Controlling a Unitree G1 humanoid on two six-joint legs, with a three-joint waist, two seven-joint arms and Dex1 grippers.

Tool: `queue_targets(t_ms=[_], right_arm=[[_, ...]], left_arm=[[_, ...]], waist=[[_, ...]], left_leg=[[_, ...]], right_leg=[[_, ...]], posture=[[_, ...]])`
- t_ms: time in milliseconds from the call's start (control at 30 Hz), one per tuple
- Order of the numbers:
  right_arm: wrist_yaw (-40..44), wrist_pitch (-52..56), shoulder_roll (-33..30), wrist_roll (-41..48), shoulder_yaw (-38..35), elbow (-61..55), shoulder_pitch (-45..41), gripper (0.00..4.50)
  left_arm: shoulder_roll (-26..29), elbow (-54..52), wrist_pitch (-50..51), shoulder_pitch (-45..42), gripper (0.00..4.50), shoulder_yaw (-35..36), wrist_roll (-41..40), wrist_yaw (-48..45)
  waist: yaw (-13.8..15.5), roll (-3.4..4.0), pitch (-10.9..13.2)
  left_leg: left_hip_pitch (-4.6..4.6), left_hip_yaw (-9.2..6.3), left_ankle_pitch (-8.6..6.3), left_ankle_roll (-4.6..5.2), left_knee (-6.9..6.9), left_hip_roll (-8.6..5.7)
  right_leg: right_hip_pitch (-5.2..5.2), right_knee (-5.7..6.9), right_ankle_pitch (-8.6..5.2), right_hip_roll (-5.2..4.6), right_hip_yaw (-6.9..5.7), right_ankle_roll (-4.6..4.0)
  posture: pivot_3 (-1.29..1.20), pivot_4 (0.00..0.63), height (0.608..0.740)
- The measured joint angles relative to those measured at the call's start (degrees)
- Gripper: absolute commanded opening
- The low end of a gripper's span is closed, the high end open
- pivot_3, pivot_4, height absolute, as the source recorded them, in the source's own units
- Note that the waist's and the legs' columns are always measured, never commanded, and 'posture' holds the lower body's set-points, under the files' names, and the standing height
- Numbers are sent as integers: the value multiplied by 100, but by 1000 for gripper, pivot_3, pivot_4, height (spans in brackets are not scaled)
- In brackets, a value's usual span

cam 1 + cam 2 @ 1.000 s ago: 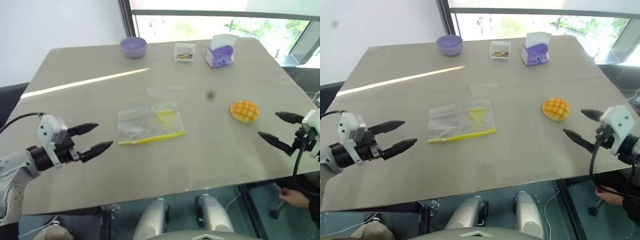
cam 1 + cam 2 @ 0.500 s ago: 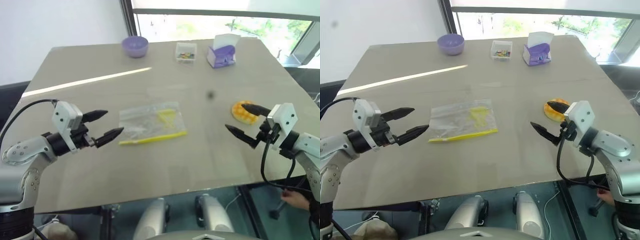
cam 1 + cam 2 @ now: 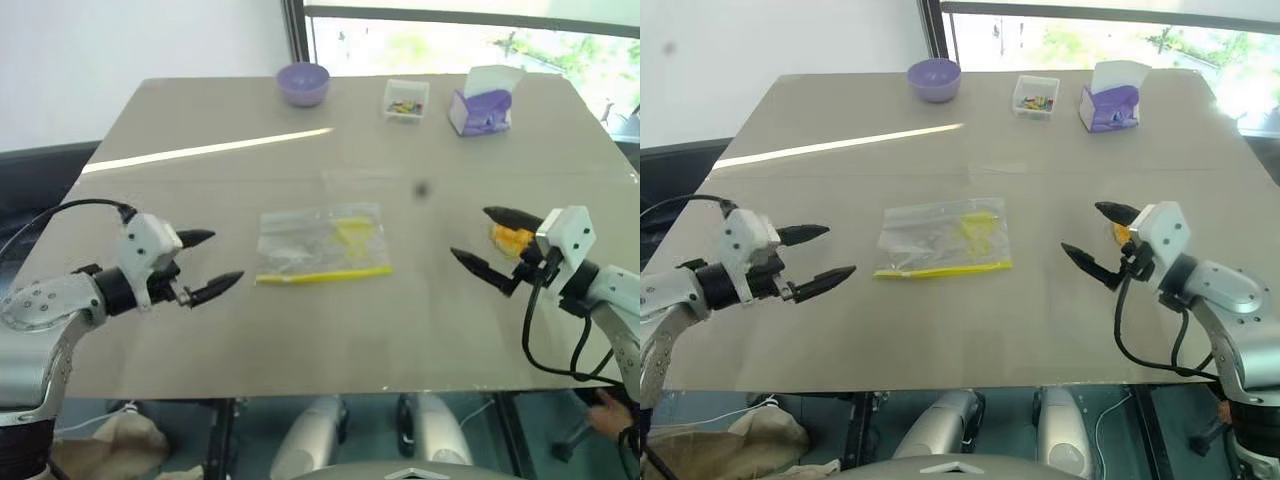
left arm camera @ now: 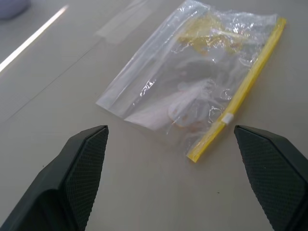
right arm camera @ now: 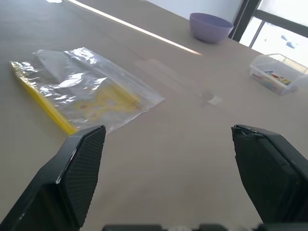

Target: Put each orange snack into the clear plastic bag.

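Observation:
The clear plastic bag lies flat at mid-table, its yellow seal strip along the near edge. The orange snack sits to the right of it, mostly hidden behind my right gripper. That gripper is open and empty, and its fingers point left past the snack toward the bag. My left gripper is also open and empty, hovering just left of the bag. In the left wrist view the bag lies just beyond the fingertips. The right wrist view shows the bag farther off.
Along the far edge stand a purple bowl, a small clear box of colourful bits and a purple tissue box. A person's hand shows below the table's right corner. A cable loops under my right wrist.
The camera has shifted. My right gripper came in from the table's right edge and now stands in front of the snack. The left gripper rolled and edged slightly toward the bag.

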Motion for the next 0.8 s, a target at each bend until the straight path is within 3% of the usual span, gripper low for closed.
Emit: queue_targets(t_ms=[467,800], right_arm=[[87,-116,564,-267,1325,-414,-73,4500],[155,-252,642,-482,1612,-406,-239,4500]], left_arm=[[87,349,-1750,-230,4431,-1009,1404,-277],[-126,615,-2348,-223,4431,-1630,2263,140]], waist=[[36,-3,0],[31,-4,-1]], left_leg=[[-2,83,-9,14,-8,20],[3,96,-11,18,-7,21]], right_leg=[[-41,3,10,20,82,7],[-43,3,14,31,96,13]], posture=[[0,150,740],[0,150,740]])
